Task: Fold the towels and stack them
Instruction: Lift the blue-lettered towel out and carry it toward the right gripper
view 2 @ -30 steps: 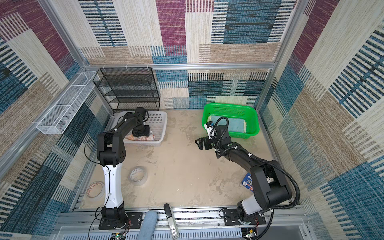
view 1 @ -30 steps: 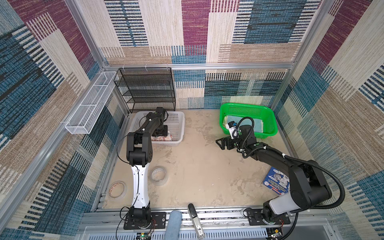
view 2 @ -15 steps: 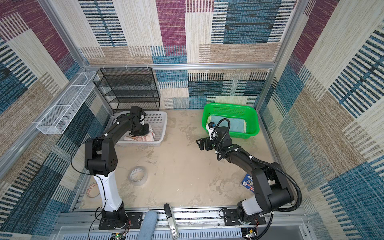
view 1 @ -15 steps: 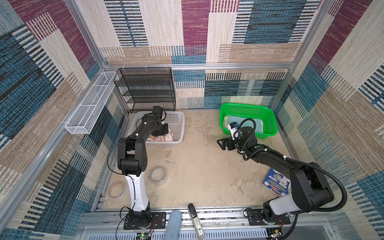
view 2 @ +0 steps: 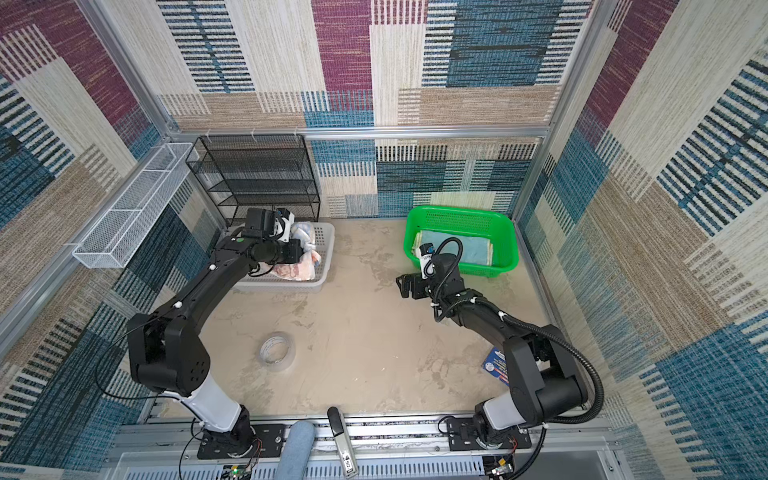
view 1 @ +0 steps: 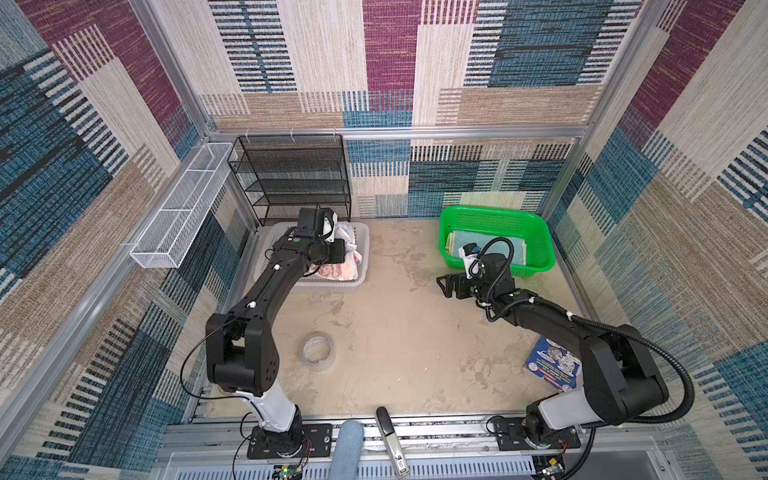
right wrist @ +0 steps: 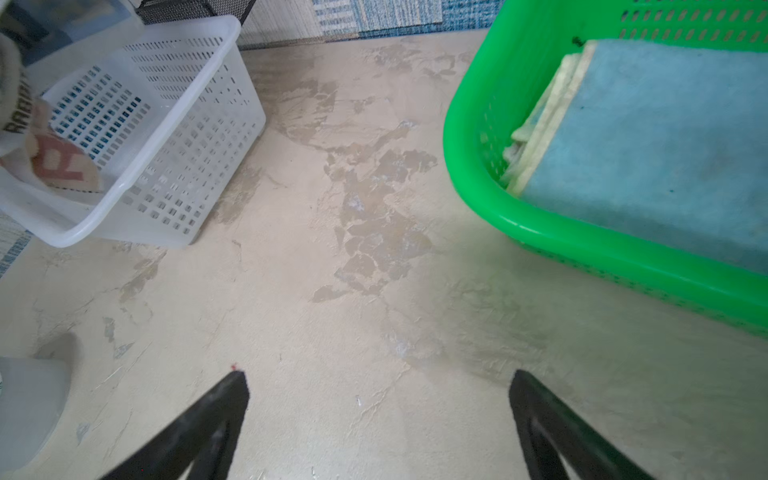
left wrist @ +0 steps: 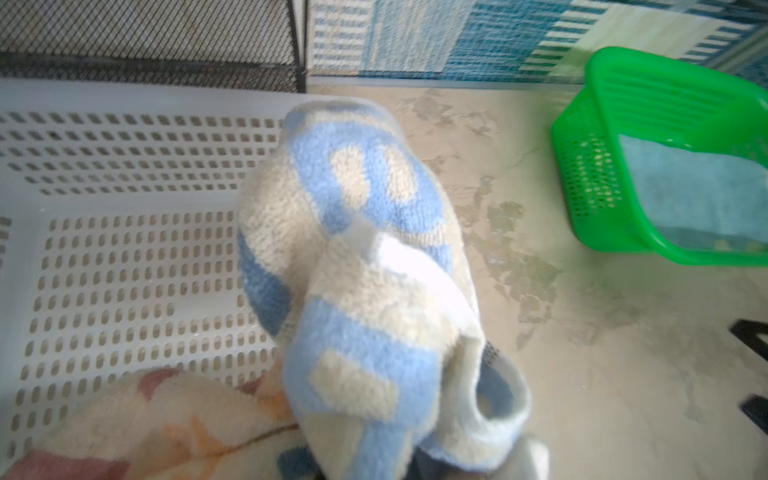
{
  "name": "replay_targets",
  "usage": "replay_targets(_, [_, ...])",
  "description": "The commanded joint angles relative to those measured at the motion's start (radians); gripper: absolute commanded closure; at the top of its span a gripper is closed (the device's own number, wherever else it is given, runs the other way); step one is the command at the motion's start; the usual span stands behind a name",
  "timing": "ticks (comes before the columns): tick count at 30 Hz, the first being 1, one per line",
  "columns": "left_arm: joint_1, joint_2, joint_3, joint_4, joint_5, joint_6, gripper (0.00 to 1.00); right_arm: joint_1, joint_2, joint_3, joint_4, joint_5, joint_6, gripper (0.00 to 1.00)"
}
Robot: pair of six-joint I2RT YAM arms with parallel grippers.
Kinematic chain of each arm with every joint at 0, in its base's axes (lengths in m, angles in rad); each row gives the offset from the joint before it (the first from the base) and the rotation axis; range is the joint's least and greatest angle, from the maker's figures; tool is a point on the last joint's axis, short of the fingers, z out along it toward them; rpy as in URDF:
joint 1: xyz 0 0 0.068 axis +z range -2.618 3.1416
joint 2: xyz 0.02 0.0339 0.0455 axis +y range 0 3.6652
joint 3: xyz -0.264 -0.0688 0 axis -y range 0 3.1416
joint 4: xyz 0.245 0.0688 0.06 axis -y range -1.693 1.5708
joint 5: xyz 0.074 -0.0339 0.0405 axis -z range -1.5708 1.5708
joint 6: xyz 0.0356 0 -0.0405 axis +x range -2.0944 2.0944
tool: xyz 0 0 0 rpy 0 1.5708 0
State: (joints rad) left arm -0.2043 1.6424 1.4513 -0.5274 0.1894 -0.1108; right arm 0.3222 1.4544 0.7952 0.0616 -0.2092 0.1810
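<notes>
My left gripper is shut on a cream towel with a pale blue pattern and holds it bunched just above the white basket; the cloth hides its fingertips in the left wrist view. Under it in that basket lies a crumpled orange-print towel. A folded teal and pale yellow towel lies flat in the green basket. My right gripper hangs open and empty over the bare table, just left of the green basket.
A black mesh shelf stands behind the white basket, and a white wire tray hangs on the left wall. A clear tape roll lies at the front left of the table. A blue packet sits at the front right.
My left gripper has shut on the blue-patterned towel in the white basket and raised it, while its elbow swung left. The right arm has barely moved.
</notes>
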Motion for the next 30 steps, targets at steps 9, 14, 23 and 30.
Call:
replay_targets(9, [-0.153, -0.197, -0.118, 0.191, 0.160, 0.075, 1.00, -0.003, -0.005, -0.022, 0.031, 0.118, 0.077, 0.00])
replay_targets(14, [-0.288, -0.132, -0.078, 0.124, 0.094, 0.113, 1.00, -0.007, 0.008, -0.028, 0.014, 0.123, 0.079, 0.00])
replay_targets(23, [-0.441, 0.079, -0.041, 0.060, 0.084, 0.109, 1.00, -0.007, -0.074, -0.077, -0.011, 0.208, 0.035, 0.00])
replay_targets(30, [-0.529, 0.210, -0.046, 0.013, 0.021, 0.129, 1.00, -0.006, -0.171, -0.136, 0.004, 0.230, 0.012, 0.00])
